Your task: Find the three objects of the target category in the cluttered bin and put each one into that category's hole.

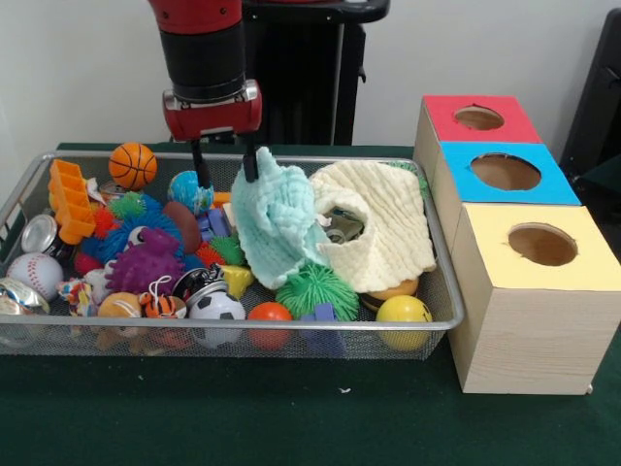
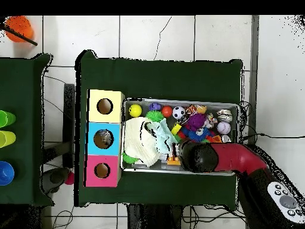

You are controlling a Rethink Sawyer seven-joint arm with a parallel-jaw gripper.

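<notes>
The wire-mesh bin (image 1: 233,328) stands on the green table, full of toys; it also shows in the overhead view (image 2: 179,100). A small tin can (image 1: 39,233) lies at its left end, and a crumpled foil lump (image 1: 17,294) in front of it. A third silvery item (image 1: 342,228) shows in a fold of the cream cloth (image 1: 393,233). My gripper (image 1: 225,167) is open above the bin's back middle, its right finger against the peak of a mint-green cloth (image 1: 277,228). In the overhead view the arm (image 2: 208,157) hides it. The blue box's hole (image 1: 506,172) (image 2: 103,139) has something greyish in it.
The red-topped box (image 1: 441,112) stands behind the blue one and the yellow-topped box (image 1: 582,257) in front, right of the bin. In the bin lie a basketball (image 1: 133,165), an orange tray (image 1: 71,199), a purple spiky ball (image 1: 146,264) and a green spiky ball (image 1: 316,289).
</notes>
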